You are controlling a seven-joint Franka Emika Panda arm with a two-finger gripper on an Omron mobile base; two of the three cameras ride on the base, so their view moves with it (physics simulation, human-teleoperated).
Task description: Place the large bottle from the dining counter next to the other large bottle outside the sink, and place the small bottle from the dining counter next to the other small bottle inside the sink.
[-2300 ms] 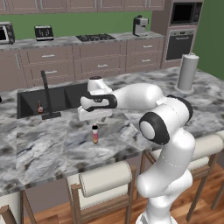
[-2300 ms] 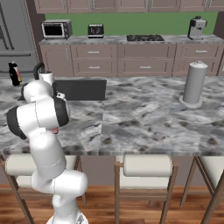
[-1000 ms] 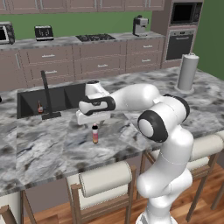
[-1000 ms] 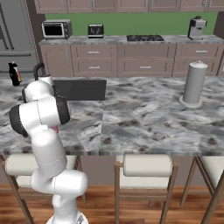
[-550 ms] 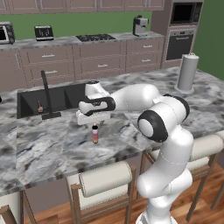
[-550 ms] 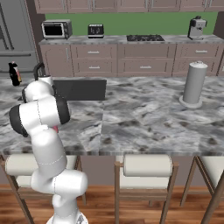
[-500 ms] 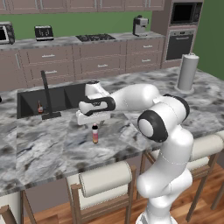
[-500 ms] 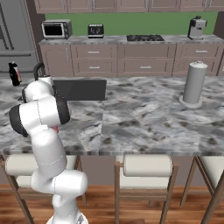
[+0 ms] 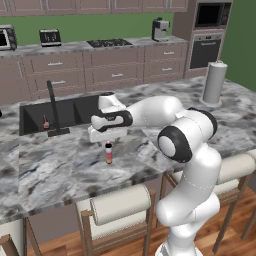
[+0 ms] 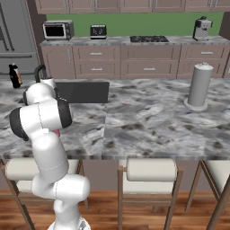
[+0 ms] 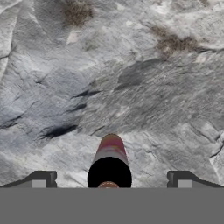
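One short pink-red bottle with a black top [image 9: 108, 153] stands upright on the grey-veined marble dining counter [image 9: 60, 170], directly under the two-finger gripper [image 9: 106, 139]. Nothing has shifted over the last second; the jaws stay spread wide either side of it, so the grasp is probably imminent, with the matte black sink [image 9: 35, 116] toward ten o'clock.

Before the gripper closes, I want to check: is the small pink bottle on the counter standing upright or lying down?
Upright. The small bottle stands on its base on the dining counter, directly under the open gripper.

small bottle [image 9: 108, 153]: pink-red; dining counter [image 9: 60, 170]: grey-white veined; sink [image 9: 35, 115]: black
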